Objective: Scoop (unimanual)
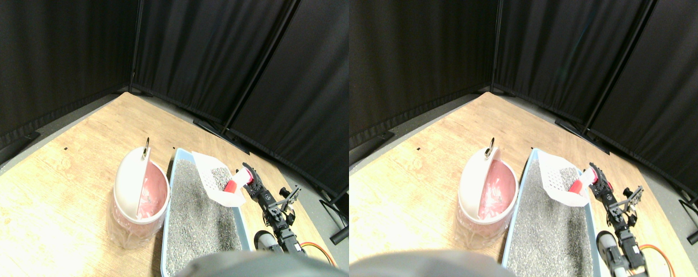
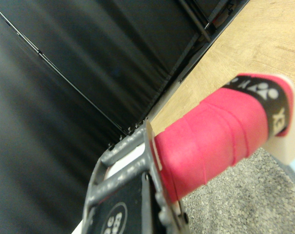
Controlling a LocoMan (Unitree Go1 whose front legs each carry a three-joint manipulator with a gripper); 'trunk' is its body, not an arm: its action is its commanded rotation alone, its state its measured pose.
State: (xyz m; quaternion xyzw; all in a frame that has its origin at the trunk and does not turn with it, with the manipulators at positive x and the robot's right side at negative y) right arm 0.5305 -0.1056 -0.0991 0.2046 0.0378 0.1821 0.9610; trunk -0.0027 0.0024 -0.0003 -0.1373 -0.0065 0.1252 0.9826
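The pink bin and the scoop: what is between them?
In the stereo pair view, the grey litter and the near wall of the blue tray lie between the pink bin and the white scoop.

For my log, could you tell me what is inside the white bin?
The white bin holds a pink liner; its half-lid covers the rest, so anything beneath is hidden.

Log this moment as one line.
right gripper: holds red-wrapped scoop | scoop: raised over litter tray | bin: beside tray, lid open
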